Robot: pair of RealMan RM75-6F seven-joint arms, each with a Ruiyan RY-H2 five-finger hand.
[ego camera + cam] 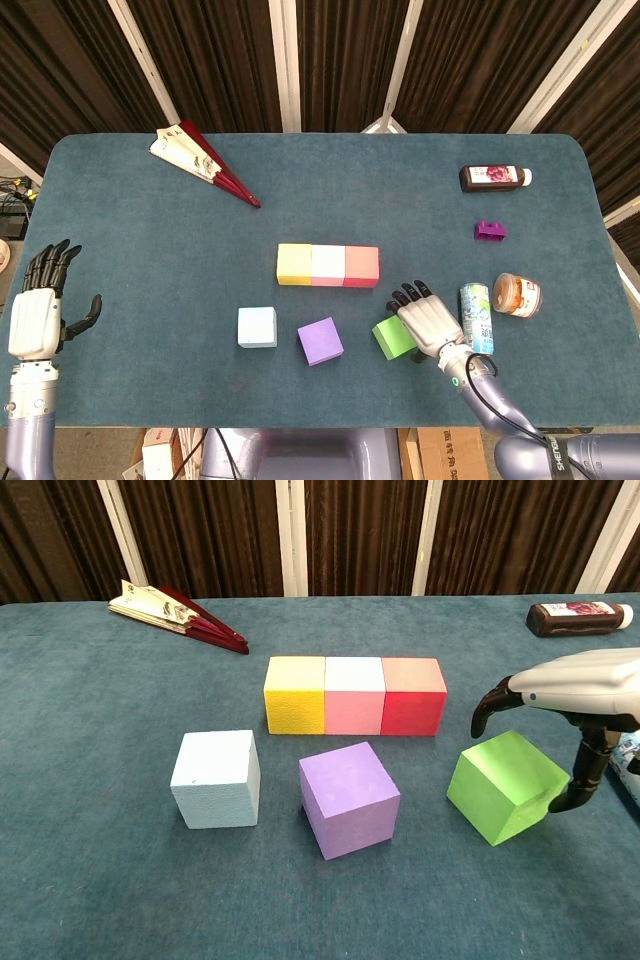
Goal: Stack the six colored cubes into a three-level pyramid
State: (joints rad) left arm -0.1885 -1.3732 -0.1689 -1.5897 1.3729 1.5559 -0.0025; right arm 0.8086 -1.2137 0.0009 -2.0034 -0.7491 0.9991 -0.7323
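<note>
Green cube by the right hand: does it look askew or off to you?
Yes. The green cube sits turned at an angle to the neat yellow, pink and red row. The right hand arches over it, thumb at its right side. The purple cube is slightly turned too.

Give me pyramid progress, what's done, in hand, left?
Done: base row of yellow, pink and red cubes, side by side. In hand: right hand over the green cube, not visibly gripping. Left: green, purple and light blue cubes on the table; upper two levels unbuilt.
</note>
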